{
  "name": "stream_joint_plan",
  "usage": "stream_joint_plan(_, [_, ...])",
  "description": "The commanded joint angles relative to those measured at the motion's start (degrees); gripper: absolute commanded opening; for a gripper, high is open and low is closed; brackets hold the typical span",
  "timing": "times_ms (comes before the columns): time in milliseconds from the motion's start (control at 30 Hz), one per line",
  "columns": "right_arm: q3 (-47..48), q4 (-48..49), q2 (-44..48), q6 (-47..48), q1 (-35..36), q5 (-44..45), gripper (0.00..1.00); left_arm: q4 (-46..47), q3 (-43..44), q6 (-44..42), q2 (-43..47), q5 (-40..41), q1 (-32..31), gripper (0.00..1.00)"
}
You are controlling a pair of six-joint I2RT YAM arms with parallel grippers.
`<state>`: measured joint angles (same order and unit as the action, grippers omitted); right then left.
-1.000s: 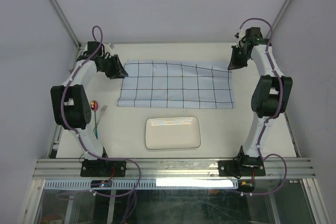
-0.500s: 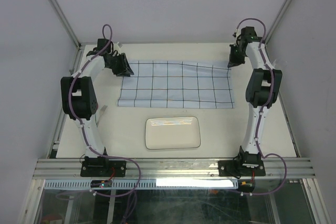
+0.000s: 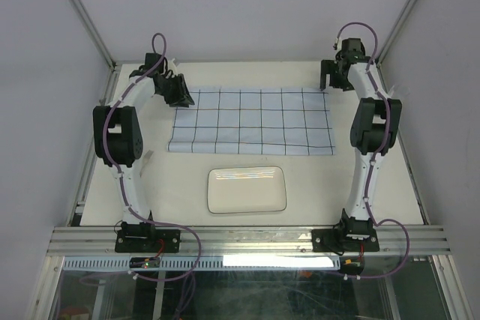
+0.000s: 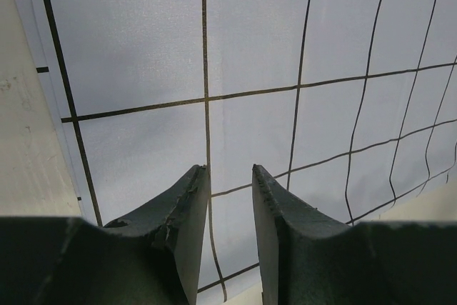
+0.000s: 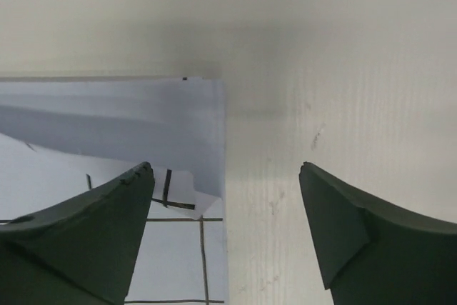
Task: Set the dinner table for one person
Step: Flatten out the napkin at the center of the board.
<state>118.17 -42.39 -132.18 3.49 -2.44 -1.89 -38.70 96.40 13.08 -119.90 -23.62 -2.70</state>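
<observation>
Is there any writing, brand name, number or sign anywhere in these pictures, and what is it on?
No text can be read in any view.
The cloth carries only dark grid lines, no letters or numbers.
The white plate and the table are plain.
If the arm bases at the near edge bear any marking, it is too small to read.
</observation>
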Motion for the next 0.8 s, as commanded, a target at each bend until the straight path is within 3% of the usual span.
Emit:
stream_joint_plan(0, [-5.0,12.7,10.3,2.6,1.1,7.5,0.94,1.1,3.4,-0.5,1.5,2.0,-0.6,0.33])
stream_joint_plan(200, [-5.5,15.0,14.8,4.9,3.1,8.8,0.98,2.3,4.4,-0.4,3.0,3.0,-0.6,0.33])
stream_joint_plan(367, [-8.7,18.3,16.8,4.7,4.7,10.7,0.93,3.5,4.0,0.2,3.6,2.7,-0.6,0.34])
stream_joint_plan(433, [-8.9,16.2,16.3,3.0,4.9,8.6,0.81,4.7,2.6,1.0,4.0,1.8,-0.7,0.34])
stream_joint_plan(567, [-12.5,15.1,16.0,0.3,6.1,6.0,0.41,9.6,-3.0,2.3,5.9,1.2,-0.9,0.33])
stream_joint_plan(667, [-15.6,14.2,16.6,-3.2,6.8,2.0,0.0,10.8,-5.6,2.7,6.8,3.0,-0.9,0.32])
stream_joint_plan(767, [-20.3,14.6,18.6,-5.5,7.6,-2.5,0.0,13.8,-10.1,3.5,9.1,4.4,-0.9,0.3])
